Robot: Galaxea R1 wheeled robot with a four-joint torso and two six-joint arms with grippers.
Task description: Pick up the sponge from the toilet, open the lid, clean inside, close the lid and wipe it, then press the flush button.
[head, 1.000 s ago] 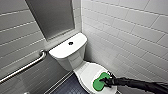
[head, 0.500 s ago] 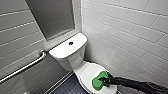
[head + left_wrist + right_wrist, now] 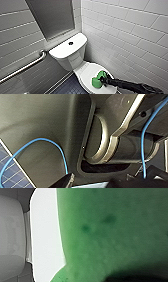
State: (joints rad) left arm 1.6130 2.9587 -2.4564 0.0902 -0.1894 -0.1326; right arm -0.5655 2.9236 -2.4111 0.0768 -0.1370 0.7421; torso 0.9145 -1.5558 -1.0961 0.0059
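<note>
When checked from the head view: toilet (image 3: 71, 61) set in a tiled corner, tank backed against the wall, bowl end toward the camera. Lid (image 3: 86, 72) down, closed over the bowl. Flush button (image 3: 71, 43) at the middle of the flat tank top, nothing touching it. Sponge (image 3: 95, 81) on the lid, at the side nearest the right-hand wall (image 3: 125, 37), in contact with the white surface. Right arm entering from the lower right corner, low over the lid. Right gripper (image 3: 103, 80) at the sponge, fingers closed on it as far as can be made out. Grab bar (image 3: 25, 66) fixed on the left wall, well apart from the toilet. Dark panel (image 3: 52, 17) above the tank. Dark tiled floor (image 3: 67, 87) beside the bowl.

Left wrist view: robot's own dark body close up, blue cable (image 3: 62, 154) looping across it, patch of tiled floor at one corner.

Right wrist view: sponge very close to the lens, green with a few darker spots. White lid just beside it. Pale grey ceramic beyond the lid's edge. Dark shape along one edge, not identifiable.
</note>
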